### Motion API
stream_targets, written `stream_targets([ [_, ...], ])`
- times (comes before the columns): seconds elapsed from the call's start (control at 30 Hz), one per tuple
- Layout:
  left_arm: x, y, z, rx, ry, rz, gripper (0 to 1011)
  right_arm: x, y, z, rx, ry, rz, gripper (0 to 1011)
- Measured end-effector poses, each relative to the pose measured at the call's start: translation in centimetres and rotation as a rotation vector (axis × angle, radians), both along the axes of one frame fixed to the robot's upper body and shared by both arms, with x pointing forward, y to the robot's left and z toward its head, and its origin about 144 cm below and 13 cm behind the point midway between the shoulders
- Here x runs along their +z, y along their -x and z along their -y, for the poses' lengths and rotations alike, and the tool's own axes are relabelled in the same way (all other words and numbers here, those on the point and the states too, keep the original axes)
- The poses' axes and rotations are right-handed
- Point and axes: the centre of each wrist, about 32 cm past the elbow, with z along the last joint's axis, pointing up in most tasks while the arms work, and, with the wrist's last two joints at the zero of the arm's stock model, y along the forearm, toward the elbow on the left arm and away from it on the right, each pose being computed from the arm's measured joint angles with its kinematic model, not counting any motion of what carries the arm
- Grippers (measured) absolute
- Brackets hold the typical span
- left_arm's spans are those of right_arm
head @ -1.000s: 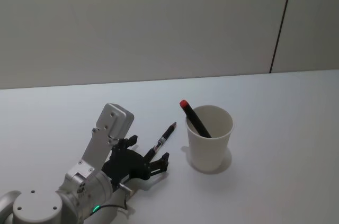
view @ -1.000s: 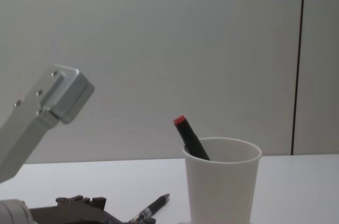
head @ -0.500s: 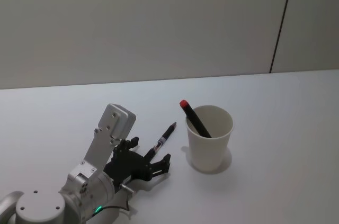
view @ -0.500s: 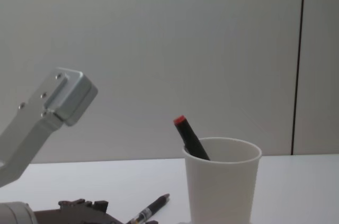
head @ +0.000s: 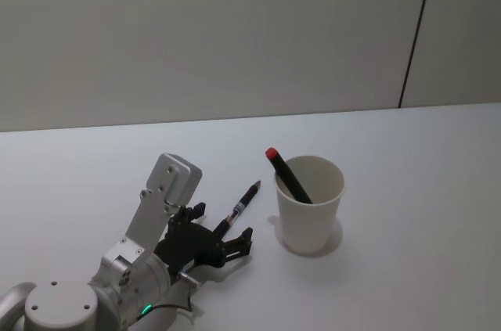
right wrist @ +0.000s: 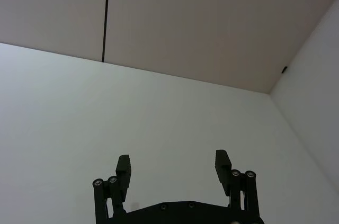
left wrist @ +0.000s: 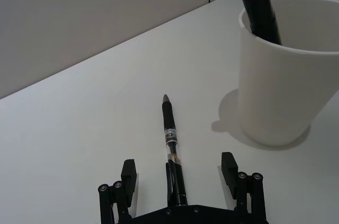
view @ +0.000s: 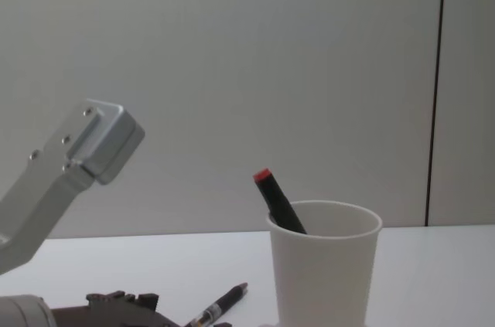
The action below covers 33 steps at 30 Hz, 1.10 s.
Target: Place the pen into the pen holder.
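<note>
The table (head: 407, 190) and the pen holder (left wrist: 280, 91) are unchanged, and the left gripper (left wrist: 179, 164) has stayed put, its wide-spread jaws still straddling the rear of the pen (left wrist: 170, 139), apparently ready to close. The right gripper (right wrist: 172, 163) idles, jaws apart. The pen lies flat just left of the holder, long axis running away from the robot, tip forward and slightly right.

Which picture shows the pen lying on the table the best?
The left wrist view: the pen lies large and nearly whole between the left gripper's open fingers. The head view shows it small, beside the pen holder; the chest view catches part of it, low down.
</note>
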Motion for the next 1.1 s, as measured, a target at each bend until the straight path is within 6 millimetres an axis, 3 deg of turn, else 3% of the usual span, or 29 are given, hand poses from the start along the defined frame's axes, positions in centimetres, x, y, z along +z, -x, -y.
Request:
stream_targets([
  [1.1,-0.28,0.31,0.01,-0.007,0.005,-0.032,1001,0.0,0.0,0.0,0.0,0.0,0.0,1001],
])
